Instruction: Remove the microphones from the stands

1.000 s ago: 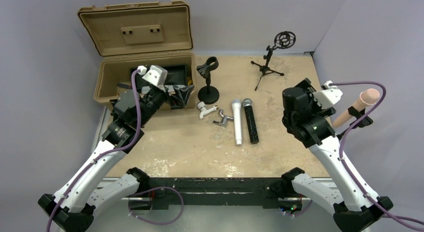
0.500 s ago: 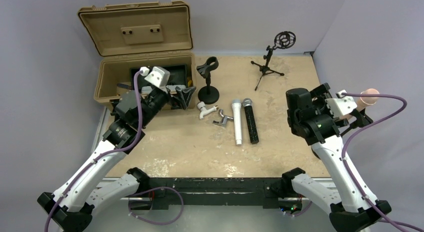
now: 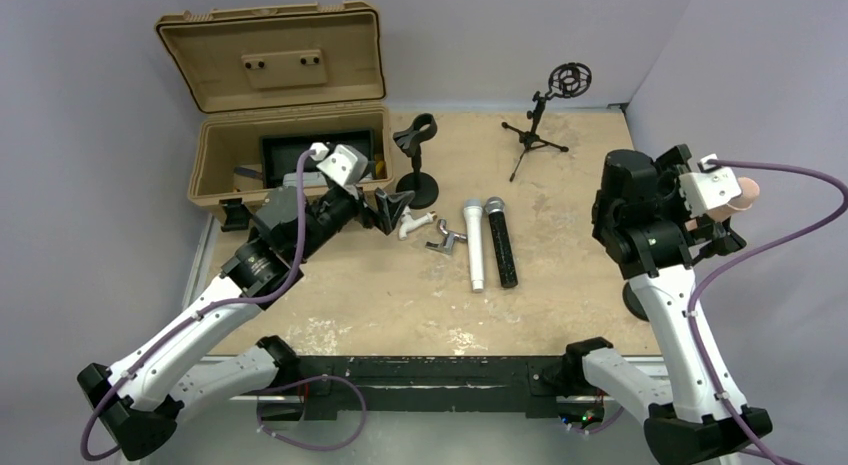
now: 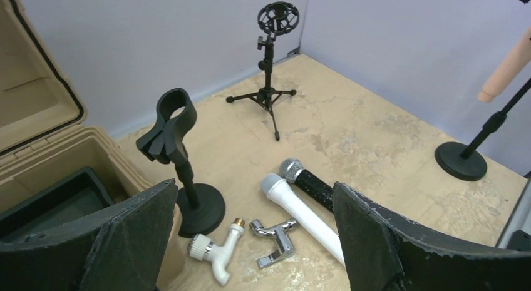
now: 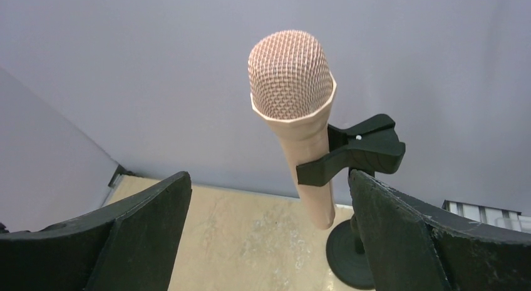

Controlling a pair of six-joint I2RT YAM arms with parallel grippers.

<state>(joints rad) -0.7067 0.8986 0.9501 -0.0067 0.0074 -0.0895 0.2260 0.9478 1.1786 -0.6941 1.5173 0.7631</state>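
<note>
A peach-pink microphone (image 5: 299, 125) sits tilted in the black clip (image 5: 357, 150) of a stand with a round base (image 5: 347, 253) at the table's right edge. My right gripper (image 5: 269, 184) is open. The microphone's lower body lies ahead of its fingers, nearer the right one, and touches neither. In the top view the microphone's head (image 3: 745, 193) shows beside the right gripper (image 3: 722, 225), which is mostly hidden by its wrist camera. My left gripper (image 3: 385, 207) is open and empty, high over the table near the taps.
An empty black clip stand (image 4: 169, 125), a white tap (image 4: 216, 253), a chrome tap (image 4: 275, 241), a white microphone (image 4: 297, 206) and a black microphone (image 4: 310, 184) lie mid-table. A tripod stand (image 3: 540, 125) is at the back. An open tan case (image 3: 290, 135) stands far left.
My right arm has swung right and up, bringing its open fingers towards the pink microphone. My left arm has moved right, away from the case and over the table.
</note>
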